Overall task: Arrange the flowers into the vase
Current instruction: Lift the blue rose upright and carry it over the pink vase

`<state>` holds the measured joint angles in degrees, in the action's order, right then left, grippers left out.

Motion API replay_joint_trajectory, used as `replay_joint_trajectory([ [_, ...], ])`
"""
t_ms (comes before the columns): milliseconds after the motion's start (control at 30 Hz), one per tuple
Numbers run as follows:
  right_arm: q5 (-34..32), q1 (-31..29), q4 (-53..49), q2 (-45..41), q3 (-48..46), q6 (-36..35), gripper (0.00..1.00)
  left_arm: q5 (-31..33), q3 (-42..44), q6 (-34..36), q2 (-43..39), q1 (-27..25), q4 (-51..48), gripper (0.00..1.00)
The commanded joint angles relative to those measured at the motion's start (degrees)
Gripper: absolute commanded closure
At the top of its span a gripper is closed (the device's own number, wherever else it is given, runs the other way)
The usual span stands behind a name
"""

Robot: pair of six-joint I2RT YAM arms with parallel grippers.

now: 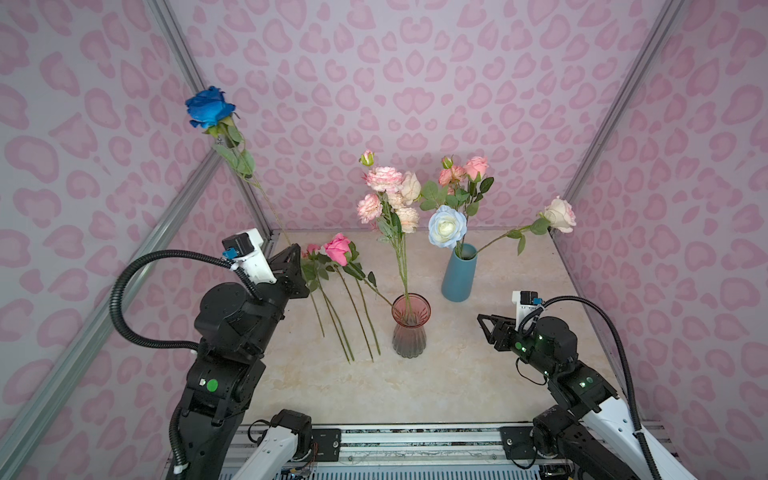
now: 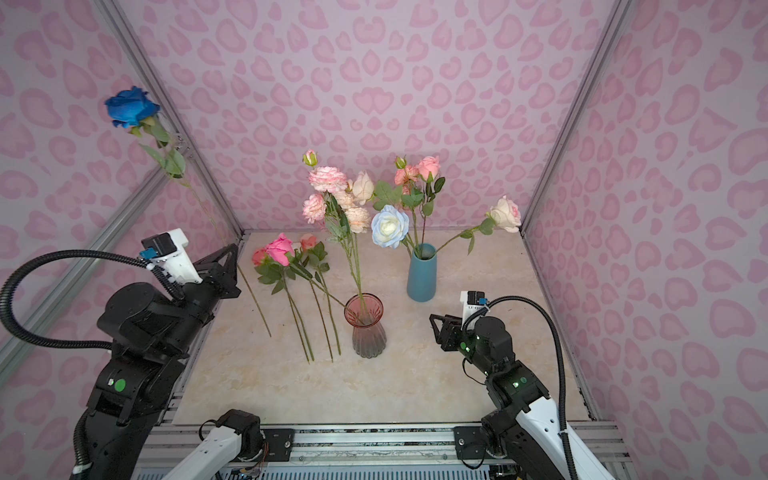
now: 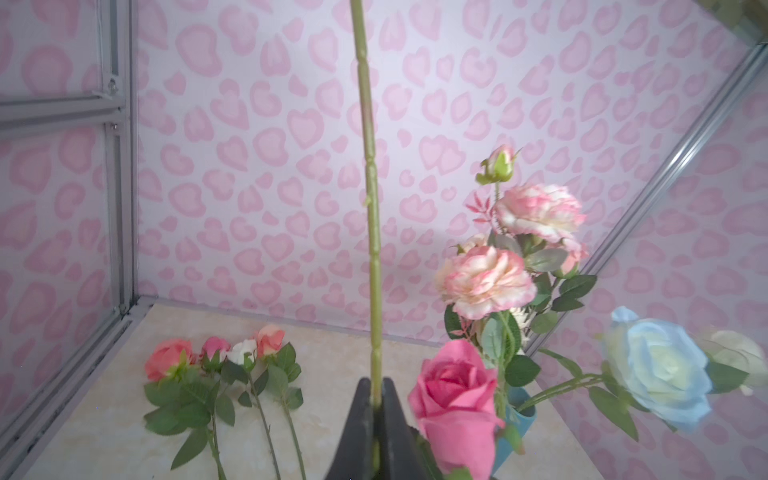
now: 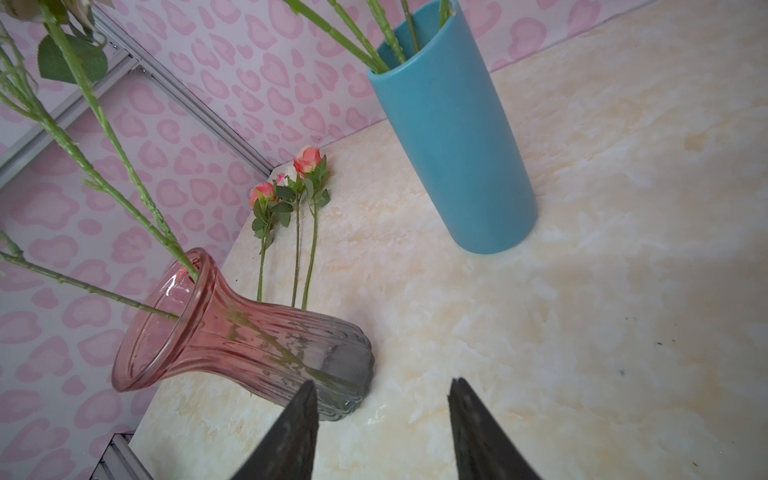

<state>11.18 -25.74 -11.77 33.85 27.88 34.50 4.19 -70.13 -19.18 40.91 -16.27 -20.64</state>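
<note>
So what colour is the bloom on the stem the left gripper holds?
Dark blue; the rose shows best in a top view.

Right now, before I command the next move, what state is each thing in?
dark blue rose: held aloft by its stem, bloom up.
left end effector: shut on the dark blue rose's stem.
right end effector: open, empty.
glass vase: upright, stems in it.
hot pink rose: stem in the glass vase, leaning low.
blue vase: upright, stems in it.
loose roses: lying flat on the table.
</note>
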Motion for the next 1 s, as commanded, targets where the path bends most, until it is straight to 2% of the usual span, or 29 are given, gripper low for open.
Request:
replay_joint_trajectory([
  [0,-0.8,-0.1,0.3,0.4,0.4,0.7,0.48,-5.1,-1.5,4.4,-1.5,-0.4,-1.2,0.96],
  [133,-1.5,-0.1,0.2,0.6,0.8,0.7,0.48,-16.0,-3.3,2.4,0.3,-1.1,0.9,0.97],
  [200,-1.7,-0.1,0.4,1.0,1.0,0.7,0.48,-18.8,-4.0,2.3,2.0,-2.7,2.8,0.97],
  [400,-1.9,-0.1,1.7,2.1,1.4,2.2,0.49,-18.8,-5.5,-1.1,8.3,-14.3,13.1,0.97],
  [533,-2.0,-0.1,2.2,3.5,2.5,2.1,0.49,-12.5,-8.8,3.5,14.5,-25.4,17.6,0.96],
  [633,-2.0,-0.2,2.6,4.0,2.5,2.1,0.49,-8.2,-5.7,5.5,17.5,-30.3,25.5,0.96],
  [767,-2.2,-0.3,2.2,3.4,2.3,2.0,0.49,-1.6,3.6,8.0,20.3,-33.6,41.6,0.96],
  [967,-2.5,-0.3,1.2,2.9,2.2,0.6,0.49,4.0,4.4,14.5,28.7,-35.5,47.3,0.96],
])
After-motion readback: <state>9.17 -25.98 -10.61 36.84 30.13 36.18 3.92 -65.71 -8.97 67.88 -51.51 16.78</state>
